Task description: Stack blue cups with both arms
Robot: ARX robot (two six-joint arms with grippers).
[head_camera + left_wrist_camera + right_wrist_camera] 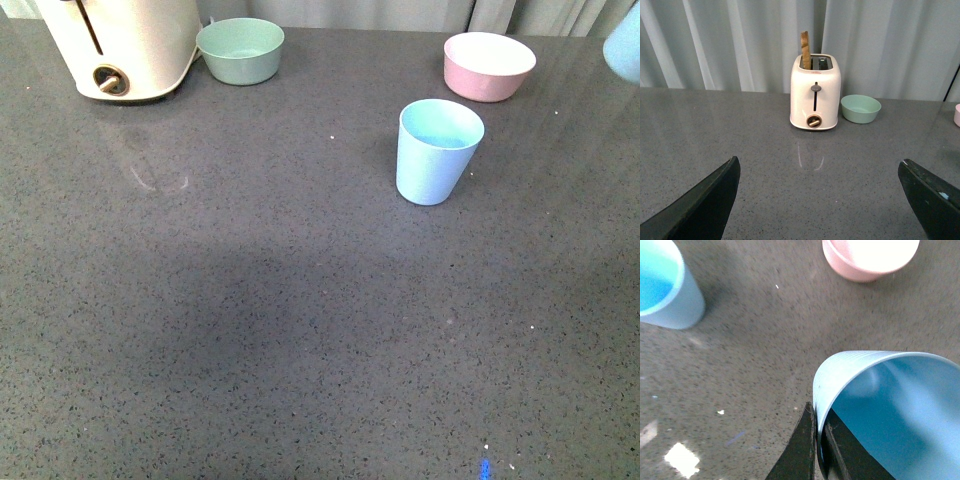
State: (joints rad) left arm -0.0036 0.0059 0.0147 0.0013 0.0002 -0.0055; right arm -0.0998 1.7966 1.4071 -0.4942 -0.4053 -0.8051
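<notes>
Two blue cups [437, 150] [875, 385], one clamped by right end effector [818, 421]; left end effector [818, 162] spread wide.

a kitchen-like setup: a cream toaster [815, 92] holding toast [805, 50] and bowls [860, 108] on a grey speckled tabletop [250, 320], curtains [730, 45] behind

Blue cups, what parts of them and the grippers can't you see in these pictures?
- Held blue cup: the front view's right edge leaves only a sliver; the right wrist view's edge cuts off its base.
- Standing blue cup: the right wrist view's edge cuts off most of it.
- Left gripper: the left wrist view's edge hides all but two jaw tips.
- Right gripper: only jaw tips show, in the right wrist view.
</notes>
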